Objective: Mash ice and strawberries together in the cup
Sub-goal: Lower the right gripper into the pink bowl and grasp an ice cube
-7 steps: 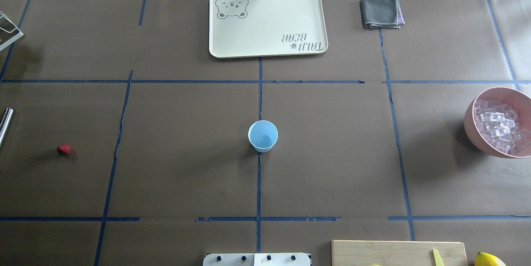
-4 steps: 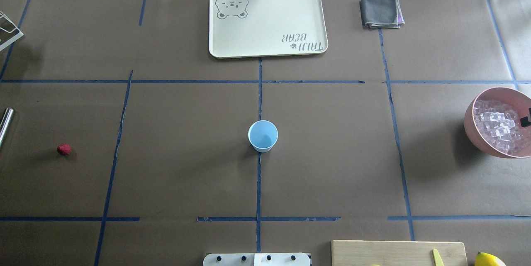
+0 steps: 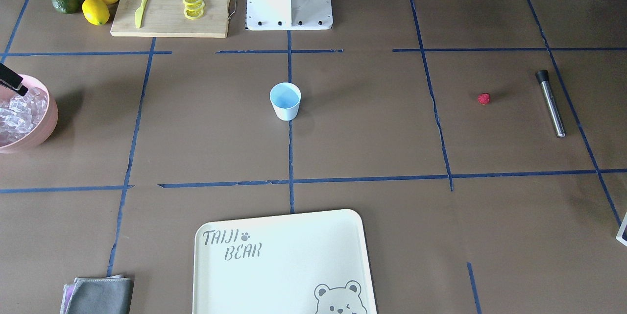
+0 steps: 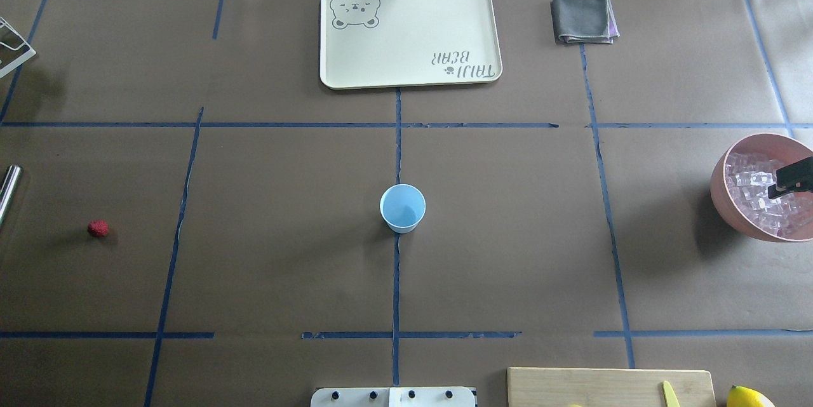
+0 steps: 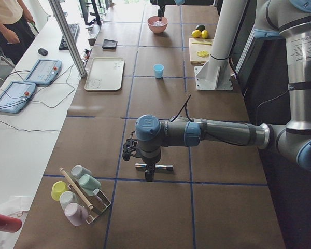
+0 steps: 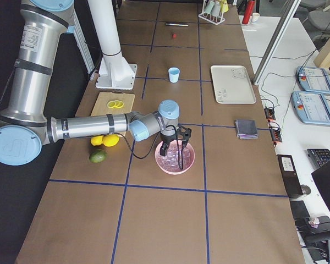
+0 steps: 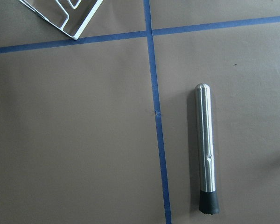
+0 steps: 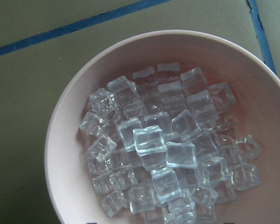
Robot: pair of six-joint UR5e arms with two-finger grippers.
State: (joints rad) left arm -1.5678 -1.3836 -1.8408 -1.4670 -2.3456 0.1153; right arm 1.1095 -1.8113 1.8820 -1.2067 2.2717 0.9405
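Dozens of small clear ice cubes [image 8: 154, 149] [image 6: 172, 158] fill the round pink bowl [image 4: 721, 194] at the table's right edge, with the right gripper above them, jaws apart. The light blue plastic cup [image 4: 402, 207] stands mid-table. The small red strawberry [image 4: 98, 228] lies far left, near a steel muddler [image 7: 206, 149]. The left gripper [image 5: 149, 174] hangs over the muddler; I cannot tell whether it is parted or closed.

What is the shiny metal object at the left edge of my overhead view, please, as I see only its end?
Observer: A steel muddler with a black tip, lying flat, to the robot's left of the strawberry.
Operator: Thank you. Where is the left gripper?
Observer: In the left side view it hangs right above the muddler; open or shut, I cannot tell.
Operator: And the right gripper?
Observer: Open, pointing down over the ice in the pink bowl.
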